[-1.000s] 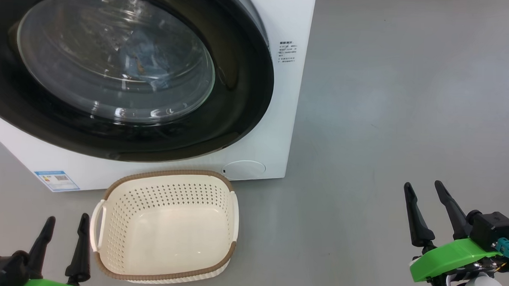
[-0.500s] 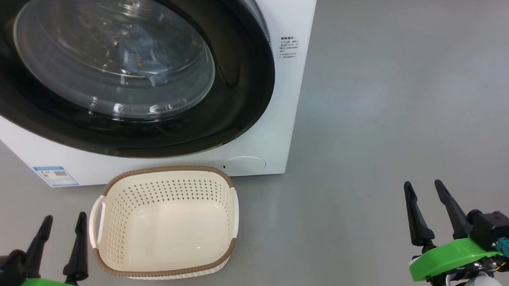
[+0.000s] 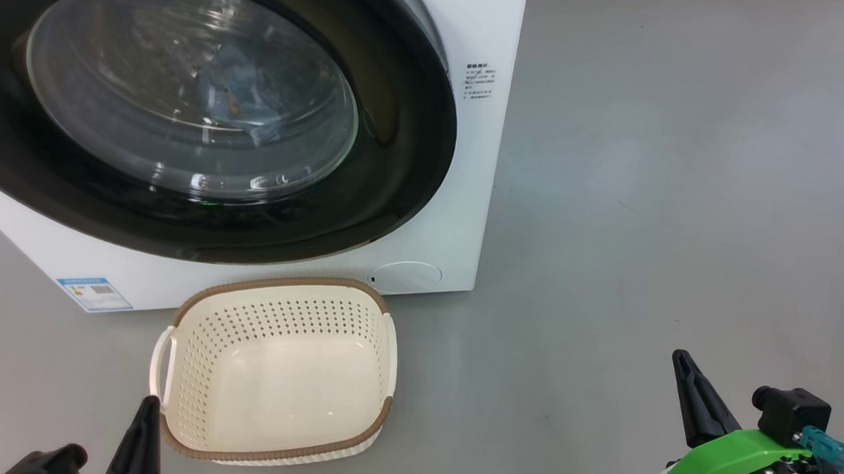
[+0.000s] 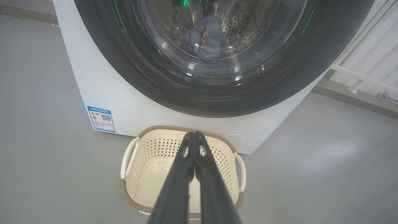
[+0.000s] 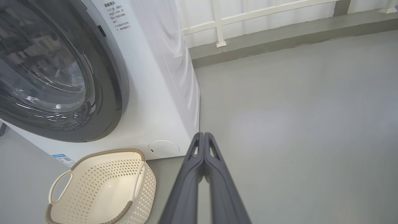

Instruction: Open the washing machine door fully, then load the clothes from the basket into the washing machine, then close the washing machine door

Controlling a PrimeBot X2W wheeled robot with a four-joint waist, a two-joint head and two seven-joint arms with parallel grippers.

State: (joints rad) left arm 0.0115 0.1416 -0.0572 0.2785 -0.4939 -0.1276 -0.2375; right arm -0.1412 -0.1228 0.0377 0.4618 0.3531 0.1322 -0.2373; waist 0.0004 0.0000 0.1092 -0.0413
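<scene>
Left wrist view is showing the left gripper (image 4: 193,135) with its 2 fingers now pressing together on nothing, where a moment ago they were spread. The right gripper (image 5: 203,135) is doing the same. The basket (image 3: 277,283) is sitting empty just before the washing machine (image 3: 465,217), with the clothes (image 4: 206,40) lying inside behind the shut washing machine door (image 3: 404,158). The task is looking complete.

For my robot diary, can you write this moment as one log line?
washing machine door: closed | clothes: inside drum | basket: empty | left gripper: shut, empty | right gripper: shut, empty
</scene>
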